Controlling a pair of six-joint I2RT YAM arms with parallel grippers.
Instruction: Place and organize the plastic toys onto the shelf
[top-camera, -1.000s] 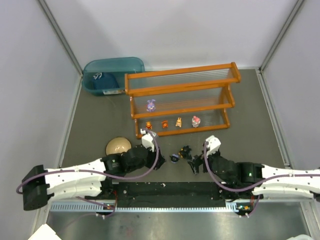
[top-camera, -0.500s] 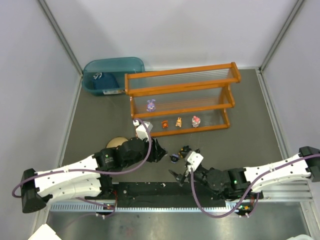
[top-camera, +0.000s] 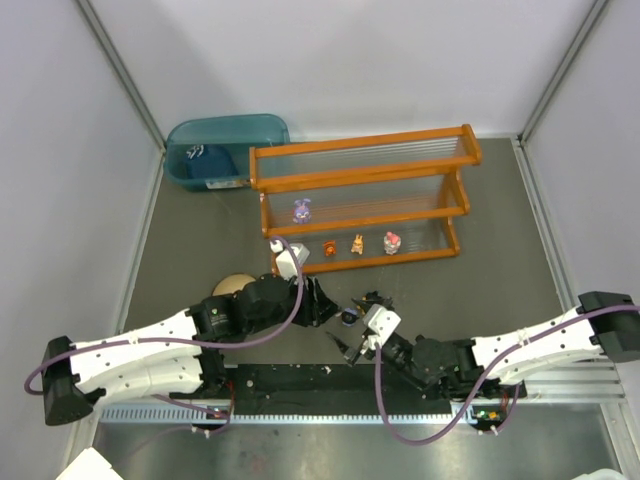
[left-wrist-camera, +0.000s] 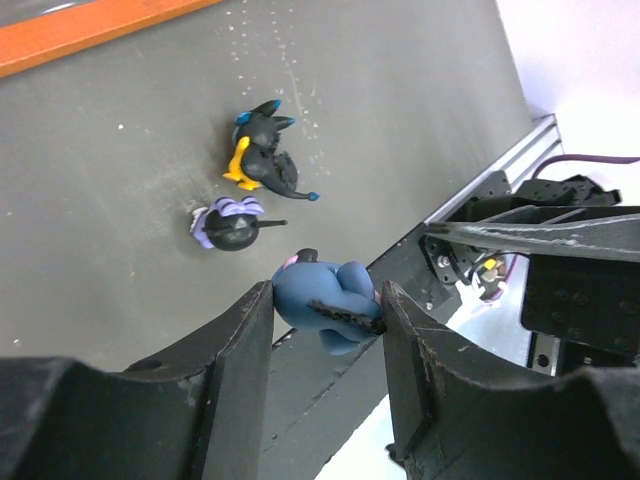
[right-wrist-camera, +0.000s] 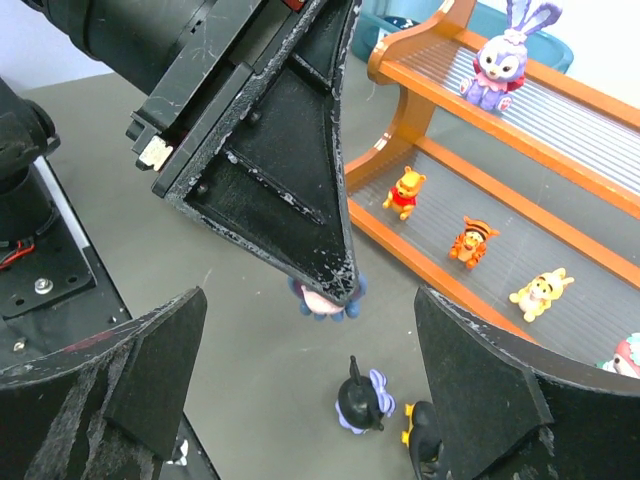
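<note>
My left gripper (top-camera: 322, 300) is shut on the small dark-blue toy (left-wrist-camera: 325, 300), lifted above the table; the toy also shows in the right wrist view (right-wrist-camera: 328, 298). Two black toys stand on the table: one with a purple bow (left-wrist-camera: 228, 223) and one with yellow (left-wrist-camera: 260, 158). My right gripper (top-camera: 345, 347) is open and empty, just in front of them. The shelf (top-camera: 360, 176) holds the purple bunny (top-camera: 301, 210) on its middle tier. Its lowest tier holds three orange toys (right-wrist-camera: 473, 240) and the pink-red one (top-camera: 391, 242).
A teal bin (top-camera: 215, 150) with a dark item stands left of the shelf. A tan bowl (top-camera: 232, 285) is partly hidden under my left arm. A black base rail (top-camera: 330, 380) runs along the near table edge. Grey walls close in both sides.
My right arm has swung left, bringing its open gripper close under my left gripper. My left arm has shifted slightly towards the shelf, still holding the blue toy.
</note>
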